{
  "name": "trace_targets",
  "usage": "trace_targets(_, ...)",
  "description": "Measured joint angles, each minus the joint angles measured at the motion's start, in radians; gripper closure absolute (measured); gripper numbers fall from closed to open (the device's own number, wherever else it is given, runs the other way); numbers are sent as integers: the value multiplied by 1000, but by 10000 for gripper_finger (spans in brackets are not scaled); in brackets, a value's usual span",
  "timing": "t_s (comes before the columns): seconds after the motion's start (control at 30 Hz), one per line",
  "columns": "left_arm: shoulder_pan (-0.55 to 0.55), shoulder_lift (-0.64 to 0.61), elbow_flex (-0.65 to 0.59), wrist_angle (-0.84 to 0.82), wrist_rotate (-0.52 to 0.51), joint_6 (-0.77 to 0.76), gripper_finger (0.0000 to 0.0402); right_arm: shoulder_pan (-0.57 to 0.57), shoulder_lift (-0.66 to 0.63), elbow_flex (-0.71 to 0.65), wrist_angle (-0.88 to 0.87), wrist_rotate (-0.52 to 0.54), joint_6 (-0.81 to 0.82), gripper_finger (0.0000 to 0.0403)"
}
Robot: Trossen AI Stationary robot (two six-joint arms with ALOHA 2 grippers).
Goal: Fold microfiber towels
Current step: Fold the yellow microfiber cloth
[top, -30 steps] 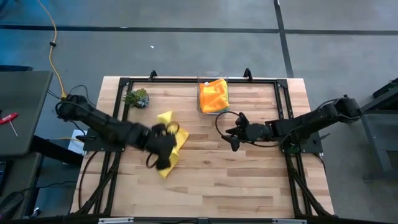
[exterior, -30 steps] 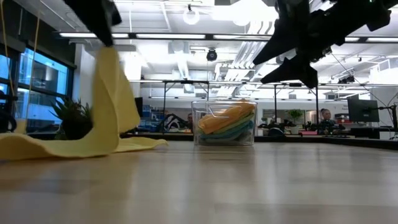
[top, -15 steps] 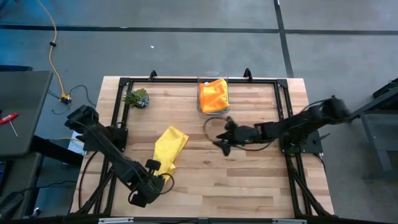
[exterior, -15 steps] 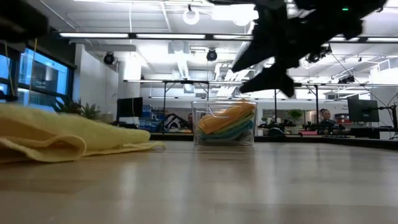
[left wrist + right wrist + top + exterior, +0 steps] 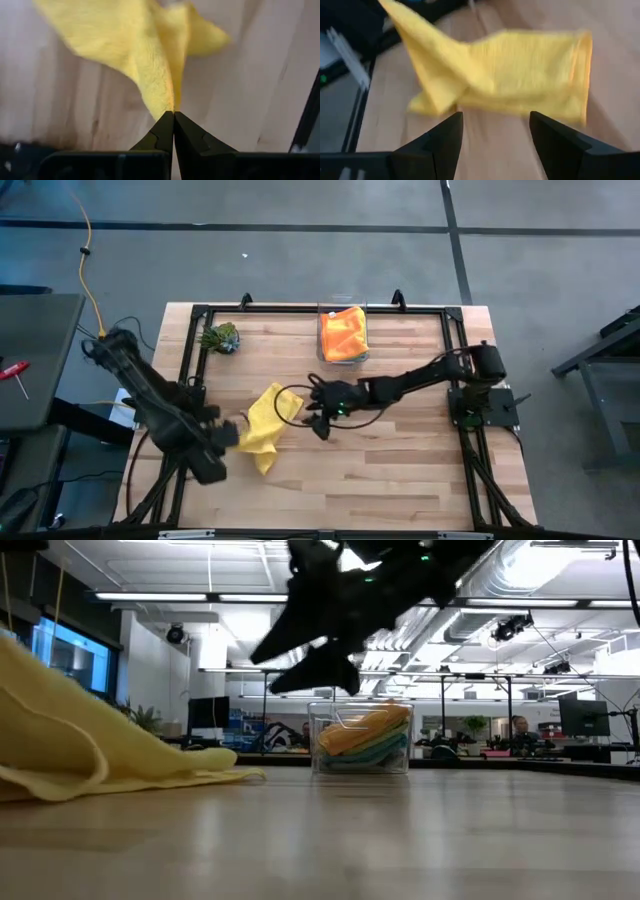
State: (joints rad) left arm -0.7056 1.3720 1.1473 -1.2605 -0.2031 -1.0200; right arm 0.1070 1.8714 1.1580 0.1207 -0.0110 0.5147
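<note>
Yellow towel (image 5: pixel 264 423) corner pinched in left hand (image 5: pixel 226 436), right hand (image 5: pixel 314 407) open just beside it

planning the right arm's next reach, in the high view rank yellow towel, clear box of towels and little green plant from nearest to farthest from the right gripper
1. Yellow towel: just to the left of the open right gripper, held at its left end by the shut left gripper.
2. Clear plastic box: at the table's far edge, orange towel on top.
3. Green leafy clump: far left corner.

The wooden table (image 5: pixel 400 450) carries a yellow towel (image 5: pixel 262 418), clear box (image 5: pixel 343 352) and leafy clump (image 5: pixel 221 337).
</note>
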Motion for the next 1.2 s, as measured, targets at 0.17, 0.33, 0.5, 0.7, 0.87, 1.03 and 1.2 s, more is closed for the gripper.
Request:
trace_targets(0.17,-18,-130,1,-142,-118,-275,401,-56,29,47,3,2,-12,181)
trace_targets(0.33,-31,-167,-9,-310,-190,-607,401,-120,29,45,-1,7,151,181)
trace_targets(0.5,-31,-165,-50,-309,-213,-758,401,-142,29,45,-2,14,216,181)
trace_targets(0.7,-36,-151,-193,-228,-147,-928,401,-139,54,46,-6,4,314,181)
trace_targets(0.87,-36,-149,-251,-62,-145,-899,401,-140,156,129,-6,-46,291,181)
trace_targets(1.03,-32,-143,-253,-55,-167,-896,401,-149,283,336,-173,-114,22,181)
trace_targets(1.2,-35,-143,-253,-53,-128,-858,401,-175,391,500,-322,-196,-192,181)
